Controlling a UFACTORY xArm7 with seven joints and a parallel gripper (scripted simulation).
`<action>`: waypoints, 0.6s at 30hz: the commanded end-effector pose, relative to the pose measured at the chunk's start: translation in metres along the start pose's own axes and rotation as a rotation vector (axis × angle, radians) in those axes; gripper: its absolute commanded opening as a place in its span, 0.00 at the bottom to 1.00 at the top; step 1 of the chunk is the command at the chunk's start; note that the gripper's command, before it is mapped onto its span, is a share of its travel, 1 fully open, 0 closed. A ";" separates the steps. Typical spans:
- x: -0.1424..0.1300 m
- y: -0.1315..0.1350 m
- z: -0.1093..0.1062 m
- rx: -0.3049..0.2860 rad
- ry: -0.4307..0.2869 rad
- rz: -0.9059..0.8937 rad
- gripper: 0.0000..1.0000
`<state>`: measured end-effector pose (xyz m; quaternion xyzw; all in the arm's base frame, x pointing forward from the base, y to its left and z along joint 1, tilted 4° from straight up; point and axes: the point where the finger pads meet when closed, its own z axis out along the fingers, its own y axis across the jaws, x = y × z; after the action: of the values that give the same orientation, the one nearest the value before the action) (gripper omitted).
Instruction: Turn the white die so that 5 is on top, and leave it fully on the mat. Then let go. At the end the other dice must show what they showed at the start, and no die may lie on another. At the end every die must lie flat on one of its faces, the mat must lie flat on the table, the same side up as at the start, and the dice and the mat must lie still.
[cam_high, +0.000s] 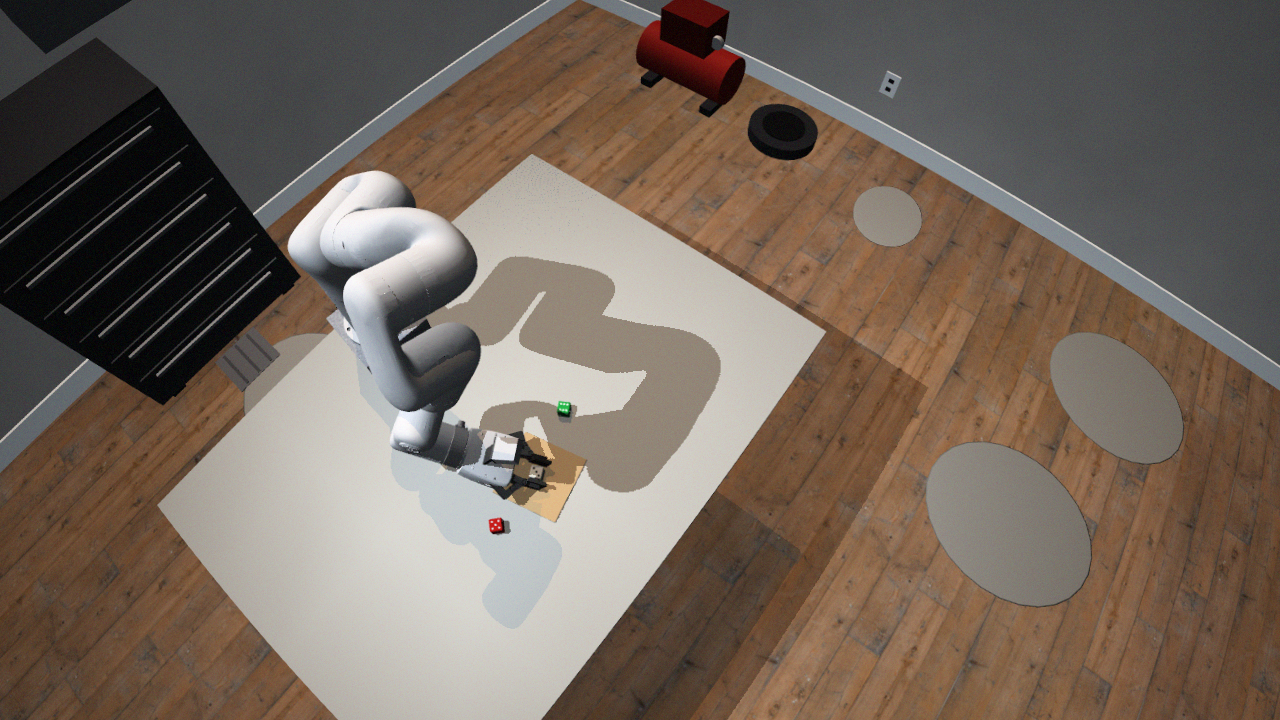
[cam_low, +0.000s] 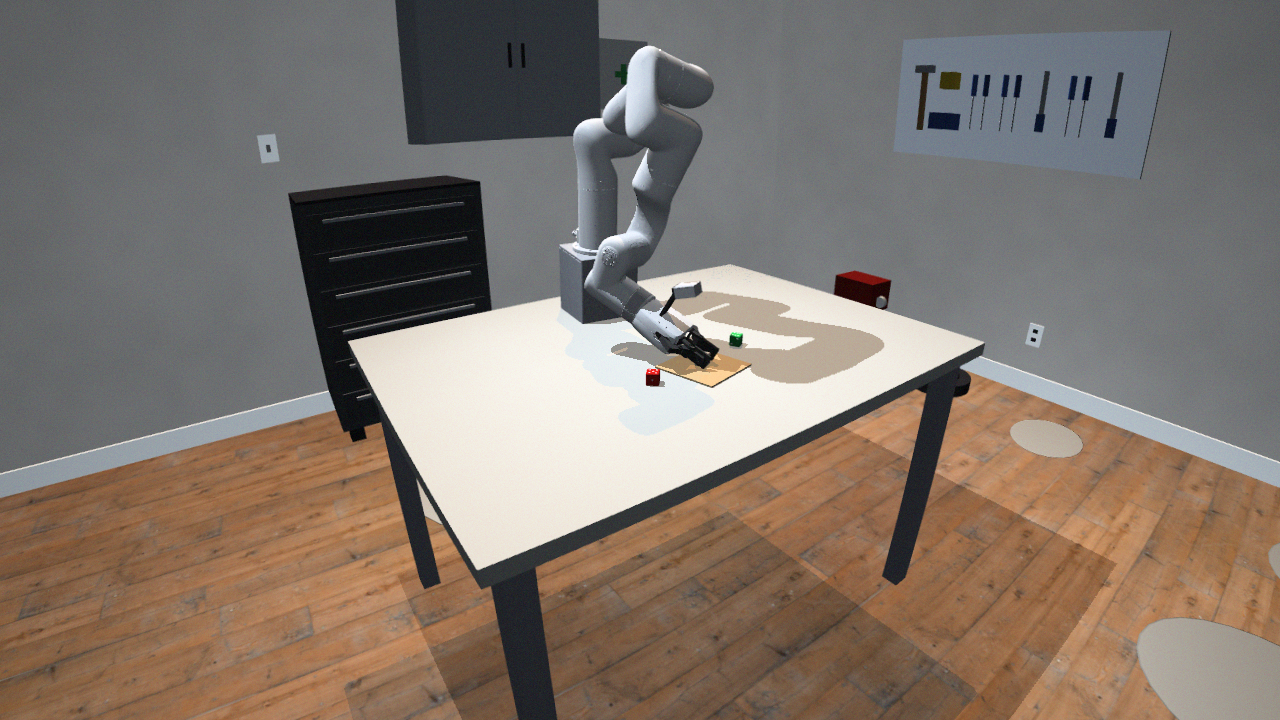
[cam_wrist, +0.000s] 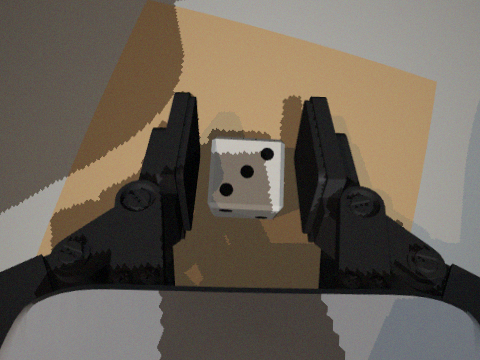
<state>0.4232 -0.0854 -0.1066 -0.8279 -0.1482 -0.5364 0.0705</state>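
The arm reaches down and forward from its pedestal (cam_low: 572, 304) at the back of the counter (cam_low: 554, 447), with the gripper (cam_wrist: 247, 160) tilted low over the tan mat (cam_wrist: 360, 114). The fingers stand partly apart, one on each side of the white die (cam_wrist: 247, 176), with a visible gap between each pad and the die's side faces. They hold nothing.

The white die lies flat on the mat, between the fingers and apart from both. In the wrist view, the face turned toward the camera carries three black pips in a diagonal line. A thin strip of the face below it shows at the bottom edge, with two faint dark marks that are too small to read. In the top view the die (cam_high: 534, 469) is a small pale spot between the dark fingers, well inside the mat's edges.

The mat (cam_high: 565, 490) lies flat on the counter, partly shaded by the arm's shadow.

The green die (cam_high: 564, 408) sits on the bare counter beyond the mat's far side, near it but not touching. The red die (cam_high: 495, 525) sits on the bare counter on the near side of the mat, also apart from it. Their pips are too small to count in the top and exterior views.
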 end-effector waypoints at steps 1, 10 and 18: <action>0.001 0.001 -0.003 -0.001 0.001 -0.001 0.42; 0.001 0.001 -0.028 -0.001 0.001 -0.001 0.42; 0.001 0.001 -0.048 -0.001 0.001 -0.001 0.42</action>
<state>0.3850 -0.0977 -0.0887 -0.8282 -0.1477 -0.5361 0.0701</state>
